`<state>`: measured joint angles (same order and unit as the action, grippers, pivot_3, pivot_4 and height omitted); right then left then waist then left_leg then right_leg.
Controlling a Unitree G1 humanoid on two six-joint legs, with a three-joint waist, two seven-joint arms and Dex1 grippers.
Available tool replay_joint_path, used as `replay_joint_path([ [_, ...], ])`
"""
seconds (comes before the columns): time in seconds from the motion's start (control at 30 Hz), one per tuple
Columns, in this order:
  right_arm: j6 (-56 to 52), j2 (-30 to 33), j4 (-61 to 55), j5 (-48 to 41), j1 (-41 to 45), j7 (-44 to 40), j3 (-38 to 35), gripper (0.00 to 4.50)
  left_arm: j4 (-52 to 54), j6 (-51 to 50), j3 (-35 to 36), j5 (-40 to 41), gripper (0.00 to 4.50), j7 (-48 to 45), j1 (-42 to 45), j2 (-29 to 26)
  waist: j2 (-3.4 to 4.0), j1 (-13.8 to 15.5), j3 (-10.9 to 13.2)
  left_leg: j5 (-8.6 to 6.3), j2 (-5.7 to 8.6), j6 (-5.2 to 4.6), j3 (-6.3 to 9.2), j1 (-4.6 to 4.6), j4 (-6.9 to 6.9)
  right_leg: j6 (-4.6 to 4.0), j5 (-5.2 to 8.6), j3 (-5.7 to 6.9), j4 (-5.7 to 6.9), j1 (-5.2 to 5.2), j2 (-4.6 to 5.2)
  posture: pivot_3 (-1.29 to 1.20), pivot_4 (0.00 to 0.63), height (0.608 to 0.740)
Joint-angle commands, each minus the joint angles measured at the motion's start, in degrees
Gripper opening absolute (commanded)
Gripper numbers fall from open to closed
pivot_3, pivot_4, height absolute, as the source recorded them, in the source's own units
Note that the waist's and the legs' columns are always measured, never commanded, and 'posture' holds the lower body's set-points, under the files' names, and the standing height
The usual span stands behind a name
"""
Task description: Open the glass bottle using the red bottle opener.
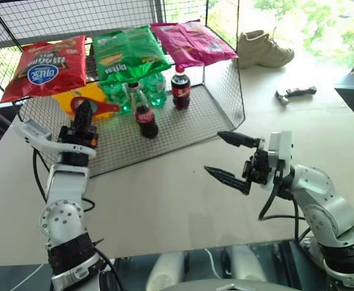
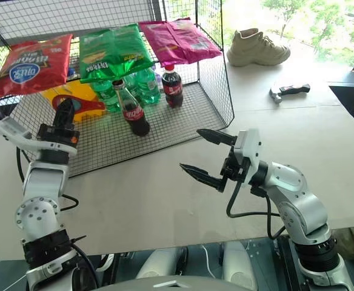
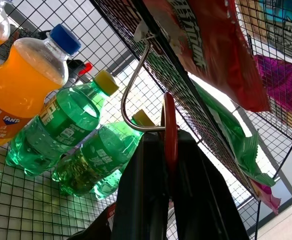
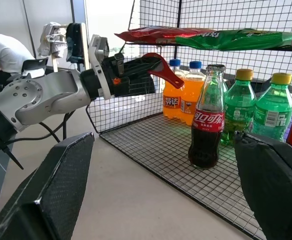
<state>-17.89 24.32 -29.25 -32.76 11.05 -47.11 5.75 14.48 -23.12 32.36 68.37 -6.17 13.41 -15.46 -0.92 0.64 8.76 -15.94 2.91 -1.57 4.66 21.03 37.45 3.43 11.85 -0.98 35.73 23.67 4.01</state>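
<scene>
glass bottle [image 1: 145, 117] upright on rack [image 1: 183, 136] floor

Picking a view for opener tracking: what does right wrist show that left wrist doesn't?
Right wrist alone: the glass bottle upright on the wire rack, cap on; the left gripper seen from outside, shut on the red bottle opener, short of the bottle; the right gripper's open fingers; a seated person.
Left wrist alone: a steel hook on the mesh, right by the opener's edge.
Both: the opener, green bottles, orange bottles, hanging snack bags.
</scene>
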Motion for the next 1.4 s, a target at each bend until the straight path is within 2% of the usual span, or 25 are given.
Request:
replay_joint_path([
  [0.03, 1.64, -0.15, -0.72, -0.03, -0.46, -0.31, -0.32, 4.5, 2.21, 1.41, 1.94, 2.25, 0.05, 0.04, 0.7, -0.49, 0.0, -0.01, 0.0, 0.0, 0.0, 0.0, 0.0, 0.0, 0.0, 0.0, 0.0, 0.0, 0.0, 0.0, 0.0, 0.0, 0.15, 0.74],
  [0.33, 1.97, 0.1, 0.2, 0.38, -0.4, -1.05, -0.24, 4.5, 5.42, 1.48, 2.26, 8.67, 0.05, -2.19, -1.05, 0.65, -0.02, 0.01, 0.01, 0.02, 0.0, 0.03, 0.0, 0.0, 0.0, 0.0, 0.0, 0.0, 0.0, 0.0, 0.0, 0.0, 0.15, 0.74],
  [0.73, 2.12, 0.14, 0.63, 1.05, -0.76, -1.59, -0.25, 4.5, 6.28, 2.85, 2.63, 10.71, 0.05, -2.29, -4.06, 1.24, -0.03, 0.05, 0.01, 0.02, 0.0, 0.03, -0.01, -0.01, 0.0, -0.01, 0.0, -0.02, 0.0, -0.01, -0.01, 0.0, 0.15, 0.74],
  [0.9, 2.1, 0.08, 0.76, 1.33, -0.78, -1.45, -0.24, 4.5, 7.77, 0.69, 0.99, 14.29, 0.05, -4.16, -5.84, 0.48, -0.03, 0.04, 0.02, 0.02, 0.0, 0.03, -0.01, 0.0, 0.0, -0.01, 0.01, -0.02, 0.0, 0.0, -0.01, 0.0, 0.15, 0.74],
  [1.1, 1.21, 0.82, 1.16, 2.27, -1.46, -1.07, -0.47, 4.5, 9.65, -6.14, -2.83, 17.08, 0.05, -9.75, -11.35, -2.94, -0.03, 0.01, 0.02, 0.02, -0.01, 0.03, -0.01, -0.01, 0.0, -0.01, 0.01, -0.03, 0.0, -0.01, -0.02, 0.0, 0.15, 0.74],
  [1.27, -5.87, 3.9, -0.2, 1.28, -1.46, -0.16, 0.32, 4.5, 10.76, -12.81, -5.79, 20.5, 0.05, -15.43, -15.17, -7.31, -0.01, 0.01, 0.04, 0.02, -0.02, 0.02, -0.01, -0.01, 0.0, -0.05, 0.03, -0.02, 0.0, -0.01, -0.03, 0.0, 0.15, 0.74],
  [1.4, -11.98, 5.01, -1.06, 0.06, 0.59, 0.92, 1.96, 4.5, 10.73, -16.67, -9.16, 20.02, 0.05, -19.37, -15.87, -10.45, -0.01, -0.01, 0.04, 0.01, -0.03, 0.01, -0.01, -0.01, -0.01, -0.16, 0.1, -0.02, 0.0, 0.0, -0.03, 0.0, 0.15, 0.74],
])
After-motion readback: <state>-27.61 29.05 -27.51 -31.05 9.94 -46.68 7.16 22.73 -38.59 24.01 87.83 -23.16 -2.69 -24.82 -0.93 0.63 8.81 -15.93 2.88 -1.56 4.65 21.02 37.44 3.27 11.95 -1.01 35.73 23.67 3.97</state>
